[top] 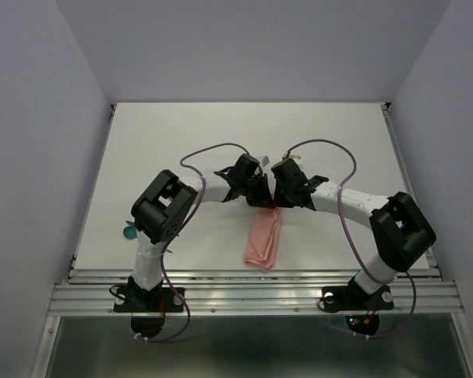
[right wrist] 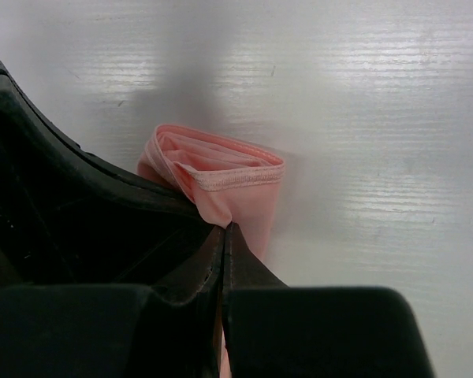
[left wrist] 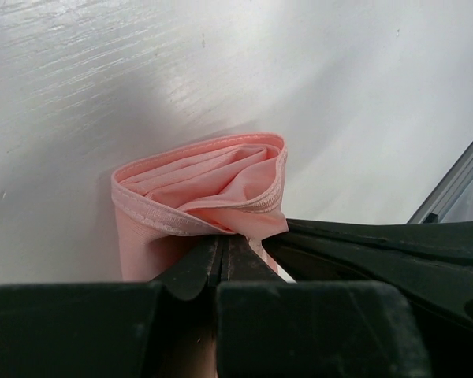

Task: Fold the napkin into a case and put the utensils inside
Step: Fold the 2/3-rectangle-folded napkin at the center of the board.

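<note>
Where both end effectors (left wrist: 221, 250) (right wrist: 224, 236) pinch, napkin (left wrist: 209, 185) gapes.

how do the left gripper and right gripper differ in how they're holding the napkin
The left gripper reaches the napkin from the left, the right gripper from the right. The left gripper pinches a hemmed corner, with the folded mouth gaping wide above it; the right gripper pinches cloth just under a hemmed edge, where the mouth looks narrower. Shared: both are shut on the napkin's far end, side by side and almost touching.

Salmon-pink napkin (top: 264, 240) — folded into a narrow layered strip, far end raised, gaping; teal utensil (top: 129, 231) well left of it
</note>
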{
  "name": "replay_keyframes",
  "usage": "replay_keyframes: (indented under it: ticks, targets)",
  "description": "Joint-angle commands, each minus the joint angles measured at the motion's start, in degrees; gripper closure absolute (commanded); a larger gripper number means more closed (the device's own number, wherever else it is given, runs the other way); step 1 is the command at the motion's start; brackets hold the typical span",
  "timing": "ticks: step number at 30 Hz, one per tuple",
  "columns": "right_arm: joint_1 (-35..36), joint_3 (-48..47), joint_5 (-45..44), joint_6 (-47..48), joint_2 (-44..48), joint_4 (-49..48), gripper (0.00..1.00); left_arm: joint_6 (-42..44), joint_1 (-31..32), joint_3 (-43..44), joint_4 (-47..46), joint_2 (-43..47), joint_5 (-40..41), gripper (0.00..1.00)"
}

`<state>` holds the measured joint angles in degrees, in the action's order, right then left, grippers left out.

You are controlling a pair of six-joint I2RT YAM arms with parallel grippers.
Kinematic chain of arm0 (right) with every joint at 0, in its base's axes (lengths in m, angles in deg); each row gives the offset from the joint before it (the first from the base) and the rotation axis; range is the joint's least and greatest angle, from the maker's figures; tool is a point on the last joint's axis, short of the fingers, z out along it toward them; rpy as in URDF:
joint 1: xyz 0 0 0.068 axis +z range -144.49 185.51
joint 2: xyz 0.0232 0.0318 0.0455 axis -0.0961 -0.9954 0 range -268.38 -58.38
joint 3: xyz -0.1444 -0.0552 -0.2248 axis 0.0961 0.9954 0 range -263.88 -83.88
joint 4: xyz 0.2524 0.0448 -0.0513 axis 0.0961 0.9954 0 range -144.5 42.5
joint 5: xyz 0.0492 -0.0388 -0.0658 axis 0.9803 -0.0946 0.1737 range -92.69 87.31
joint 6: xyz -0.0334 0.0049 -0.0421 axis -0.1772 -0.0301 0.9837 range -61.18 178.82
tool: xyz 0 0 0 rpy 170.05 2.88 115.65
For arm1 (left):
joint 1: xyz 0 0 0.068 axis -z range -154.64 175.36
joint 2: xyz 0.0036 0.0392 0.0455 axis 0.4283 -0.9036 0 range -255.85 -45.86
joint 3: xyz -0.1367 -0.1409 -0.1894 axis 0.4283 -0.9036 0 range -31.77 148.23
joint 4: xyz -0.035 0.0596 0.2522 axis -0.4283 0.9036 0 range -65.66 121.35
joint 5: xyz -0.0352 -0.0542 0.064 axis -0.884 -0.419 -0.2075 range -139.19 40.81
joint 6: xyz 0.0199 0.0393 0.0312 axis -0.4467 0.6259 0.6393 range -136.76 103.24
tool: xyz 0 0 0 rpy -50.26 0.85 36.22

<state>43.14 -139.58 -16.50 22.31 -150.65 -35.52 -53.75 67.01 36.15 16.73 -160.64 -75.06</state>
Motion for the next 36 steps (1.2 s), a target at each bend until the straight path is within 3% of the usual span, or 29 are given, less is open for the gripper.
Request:
replay_keyframes:
  ticks: [1, 7, 23, 36]
  targets:
    - [0.61, -0.37, -1.23, -0.84, 1.48, 0.35, 0.99, -0.98, 0.36, 2.74, -2.67, 0.0, -0.32, 1.0]
    - [0.61, -0.11, -1.05, -1.37, -0.19, -0.09, 0.99, -1.41, 0.54, 3.18, -2.67, -0.97, -0.94, 1.0]
    - [0.61, 0.6, -2.81, -1.46, 0.69, -0.09, 0.99, 6.4, -0.6, 2.57, 7.53, 9.93, 0.64, 1.0]
    - [0.61, -0.28, -2.55, -1.37, 0.34, -0.09, 0.99, 6.49, -2.71, 4.15, 6.3, 5.98, 3.37, 1.0]
